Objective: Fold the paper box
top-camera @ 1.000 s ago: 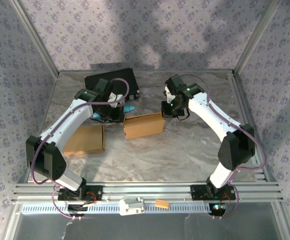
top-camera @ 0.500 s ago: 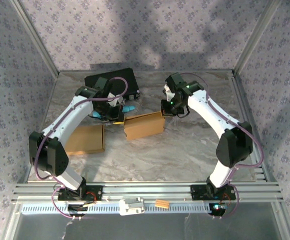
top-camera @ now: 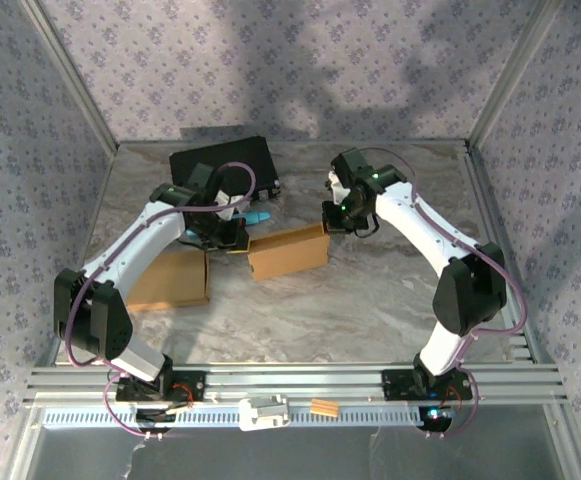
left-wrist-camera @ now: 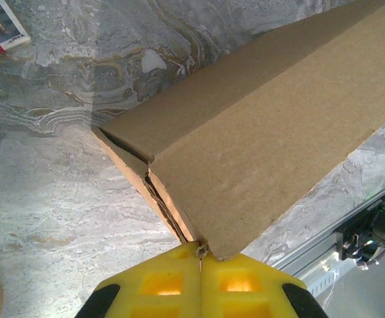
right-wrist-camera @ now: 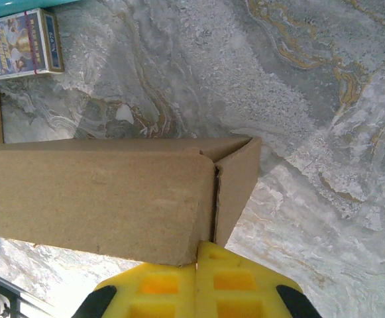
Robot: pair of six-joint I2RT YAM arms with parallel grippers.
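The brown paper box (top-camera: pixel 288 252) lies mid-table with its long flaps folded over. My left gripper (top-camera: pixel 238 240) is at its left end, and its yellow fingers (left-wrist-camera: pixel 159 285) are pressed together. Their tip touches the box's (left-wrist-camera: pixel 265 132) near corner, where the end flaps show a thin gap. At the right end is my right gripper (top-camera: pixel 332 222), its fingers (right-wrist-camera: pixel 238 285) also pressed together. Their tip sits against the seam between the top panel of the box (right-wrist-camera: pixel 93 199) and the side flap, which stands slightly ajar.
A flat piece of cardboard (top-camera: pixel 170 280) lies left of the box under the left arm. A black case (top-camera: pixel 220 160) sits at the back, with a teal item (top-camera: pixel 258 217) beside it. A small printed card box (right-wrist-camera: pixel 21 43) lies behind. A metal rail (top-camera: pixel 290 380) runs along the near edge.
Both grippers have stayed at the box ends with only small shifts. The left wrist has turned a little, and the box has barely moved.
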